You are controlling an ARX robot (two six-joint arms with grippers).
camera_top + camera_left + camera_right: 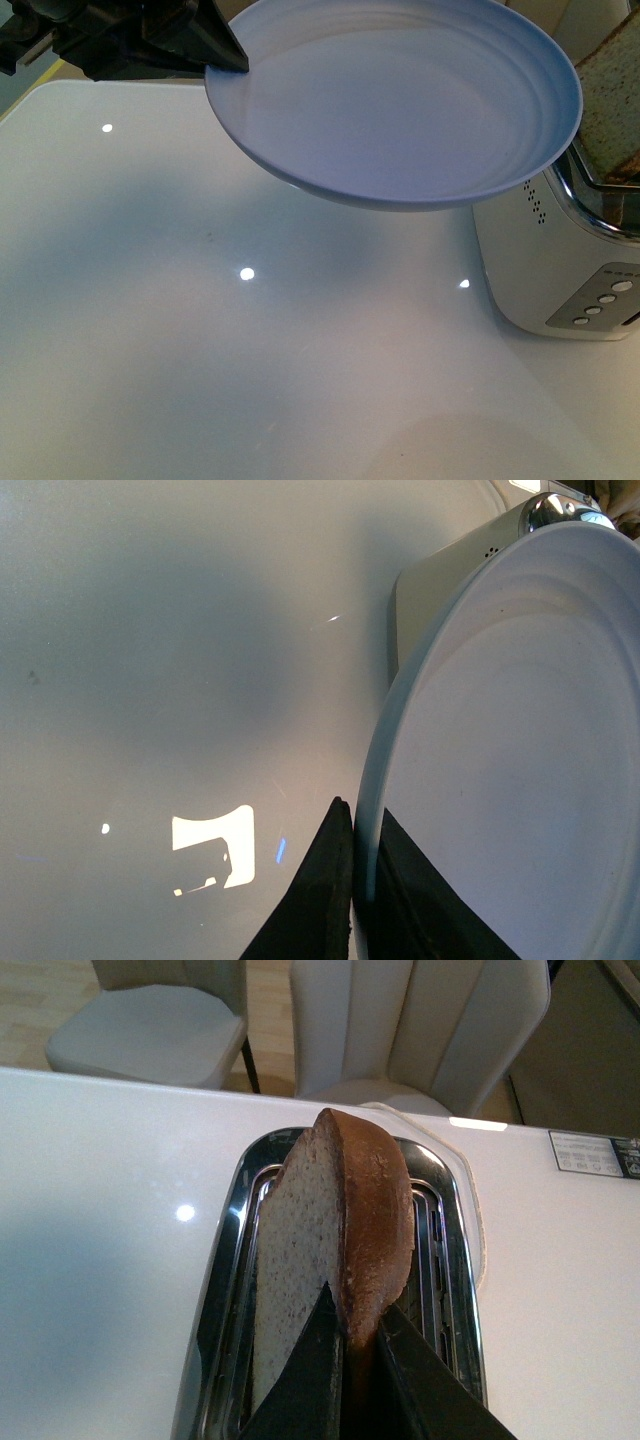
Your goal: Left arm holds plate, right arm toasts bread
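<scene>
The left pincer (pixel 360 825) is clamping the rim of the plate (pixel 400 110), one finger on each face, and is holding it tilted in the air above the white surface (pixel 150 350), with its far edge just beside the toaster (pixel 545 260). The right pincer (pixel 357 1300) is gripping the bread (pixel 330 1230) by its crust. The slice is standing on edge at the toaster's chrome slot, much of it sticking up above.
</scene>
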